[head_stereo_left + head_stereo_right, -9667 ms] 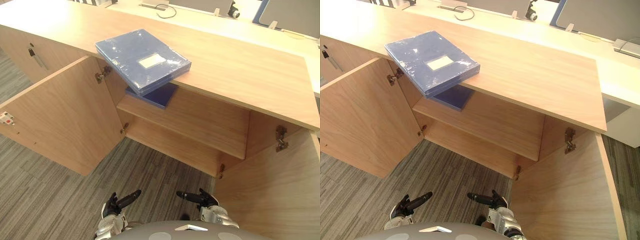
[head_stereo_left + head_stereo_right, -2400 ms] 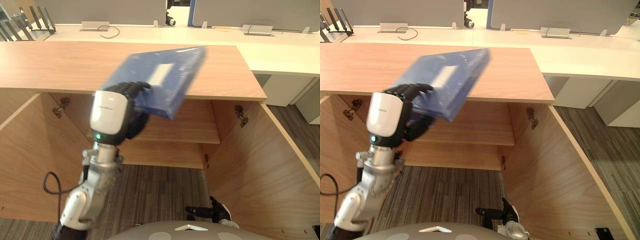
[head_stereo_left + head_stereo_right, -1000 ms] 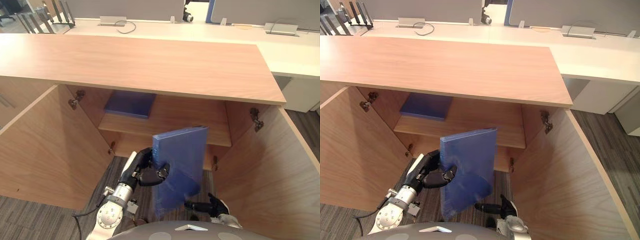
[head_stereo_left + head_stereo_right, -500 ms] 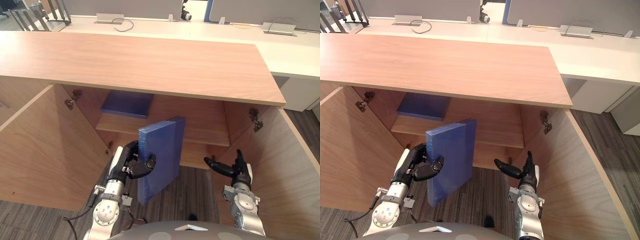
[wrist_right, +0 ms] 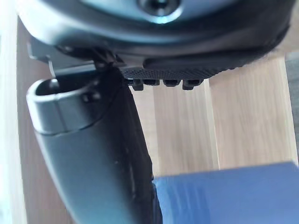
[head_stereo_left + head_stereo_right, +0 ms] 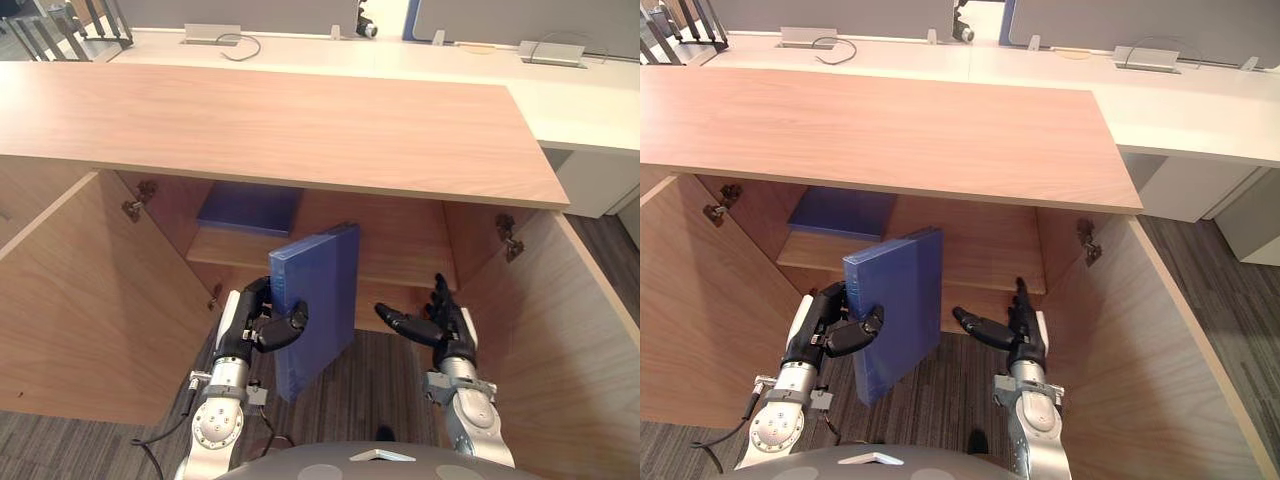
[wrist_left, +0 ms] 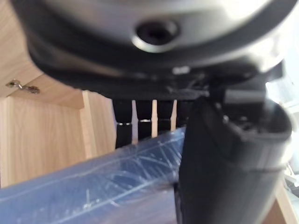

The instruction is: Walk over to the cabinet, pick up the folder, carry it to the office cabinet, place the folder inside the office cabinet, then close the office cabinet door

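My left hand (image 6: 258,324) is shut on the blue folder (image 6: 318,300) and holds it upright on edge, in front of the open cabinet below its shelf (image 6: 400,250). Thumb and fingers clamp the folder's left side, and in the left wrist view the thumb (image 7: 224,163) presses on its plastic-wrapped face (image 7: 112,186). My right hand (image 6: 432,323) is open a short way to the folder's right, with its thumb towards the folder, apart from it. The right wrist view has the folder's blue edge (image 5: 233,196) past the thumb (image 5: 93,154).
A second blue folder (image 6: 250,208) lies flat on the shelf at the left. The cabinet's two doors stand wide open, left door (image 6: 70,290) and right door (image 6: 575,340). The wooden cabinet top (image 6: 280,120) overhangs. Desks with cables stand behind.
My right hand has moved left, closer to the folder. The left hand has lifted the folder slightly and brought it nearer the cabinet opening.
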{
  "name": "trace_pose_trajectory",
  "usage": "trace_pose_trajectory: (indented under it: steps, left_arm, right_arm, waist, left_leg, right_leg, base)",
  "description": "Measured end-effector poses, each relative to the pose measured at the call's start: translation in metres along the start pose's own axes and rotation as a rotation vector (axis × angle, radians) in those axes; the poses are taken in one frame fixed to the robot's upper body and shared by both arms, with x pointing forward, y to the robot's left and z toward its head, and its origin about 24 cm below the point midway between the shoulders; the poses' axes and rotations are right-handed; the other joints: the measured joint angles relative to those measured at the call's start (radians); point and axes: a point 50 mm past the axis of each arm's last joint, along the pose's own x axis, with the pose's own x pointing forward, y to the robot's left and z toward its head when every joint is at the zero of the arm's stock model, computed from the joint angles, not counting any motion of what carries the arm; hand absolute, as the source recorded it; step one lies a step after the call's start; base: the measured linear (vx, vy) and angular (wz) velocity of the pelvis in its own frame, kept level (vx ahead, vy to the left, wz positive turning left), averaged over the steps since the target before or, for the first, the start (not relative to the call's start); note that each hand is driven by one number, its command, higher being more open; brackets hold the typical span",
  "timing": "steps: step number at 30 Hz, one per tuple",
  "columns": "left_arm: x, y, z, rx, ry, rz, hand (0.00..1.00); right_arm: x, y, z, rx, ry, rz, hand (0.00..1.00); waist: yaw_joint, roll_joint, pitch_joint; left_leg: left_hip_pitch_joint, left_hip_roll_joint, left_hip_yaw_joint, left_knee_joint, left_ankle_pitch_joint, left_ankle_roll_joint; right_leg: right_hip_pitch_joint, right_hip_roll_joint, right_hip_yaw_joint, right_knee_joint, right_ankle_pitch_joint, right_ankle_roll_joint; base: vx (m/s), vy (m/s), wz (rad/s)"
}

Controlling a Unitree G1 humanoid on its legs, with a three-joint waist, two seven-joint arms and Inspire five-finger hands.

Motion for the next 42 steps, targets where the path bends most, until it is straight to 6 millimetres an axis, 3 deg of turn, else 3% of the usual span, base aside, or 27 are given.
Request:
trace_pose_trajectory:
  steps: [4,12,18,22,26,32,36,42]
  left_arm:
    - [0.001,0.0,0.001,0.001,-0.003,0.001,0.0]
    - [0.008,0.001,0.01,-0.024,-0.049,-0.012,0.0]
    - [0.004,0.008,0.031,-0.337,-0.146,-0.099,0.0]
    - [0.001,0.022,0.053,-0.538,-0.272,-0.16,0.0]
    - [-0.004,0.041,0.064,-0.67,-0.365,-0.168,0.0]
    - [-0.015,0.05,0.071,-0.774,-0.424,-0.265,0.0]
    - [-0.017,0.042,0.075,-0.754,-0.417,-0.45,0.0]
    - [-0.02,0.026,0.076,-0.74,-0.374,-0.624,0.0]
  right_arm:
    - [-0.001,0.014,0.015,0.045,-0.066,0.145,1.0]
    - [-0.001,0.012,0.028,0.112,-0.134,0.215,1.0]
    - [0.003,0.001,0.034,0.101,-0.157,0.182,1.0]
    - [0.013,-0.019,0.042,0.059,-0.179,0.139,1.0]
    - [0.02,-0.037,0.045,0.056,-0.188,0.066,1.0]
    - [0.027,-0.044,0.048,0.012,-0.182,0.086,1.0]
    - [0.042,-0.031,0.042,0.043,-0.132,0.209,1.0]
    - [0.038,0.024,0.021,0.256,-0.011,0.53,1.0]
  waist:
    - [0.002,0.0,0.0]
    - [0.001,0.001,0.001]
    - [0.002,0.001,0.003]
    - [0.001,0.002,0.003]
    - [0.002,0.005,0.005]
    - [0.006,0.004,0.005]
    - [0.005,0.006,0.007]
    - [0.005,0.008,0.016]
  left_leg:
    - [-0.001,-0.005,0.0,0.001,-0.001,0.0]
    - [-0.001,-0.007,-0.001,0.001,-0.001,0.001]
    - [-0.003,-0.007,-0.005,0.002,-0.001,0.001]
    - [-0.012,-0.009,-0.019,0.004,0.0,0.002]
    - [-0.015,-0.01,-0.035,0.006,0.002,0.003]
    - [-0.014,-0.014,-0.043,0.007,0.003,0.005]
    - [-0.014,-0.022,-0.044,0.006,0.006,0.009]
    - [-0.016,-0.027,-0.05,0.0,0.012,0.013]
  right_leg:
    - [-0.001,0.0,0.0,-0.001,0.0,0.0]
    - [-0.001,0.0,0.0,-0.002,0.0,0.0]
    - [-0.001,0.0,-0.002,-0.001,-0.001,-0.001]
    - [0.001,0.0,-0.014,-0.001,-0.001,-0.002]
    - [0.008,-0.001,-0.031,-0.001,-0.002,-0.003]
    - [0.014,-0.004,-0.034,-0.001,-0.002,-0.004]
    - [0.014,-0.01,-0.032,-0.001,-0.002,-0.004]
    - [0.011,-0.013,-0.034,-0.001,-0.002,-0.004]
  base:
    - [0.0,0.0,0.0]
    - [0.0,-0.002,0.0]
    - [-0.01,-0.005,0.01]
    - [-0.01,-0.007,0.1]
    - [-0.01,-0.01,0.12]
    - [-0.02,-0.004,0.04]
    - [-0.04,0.0,0.0]
    - [-0.03,-0.008,0.03]
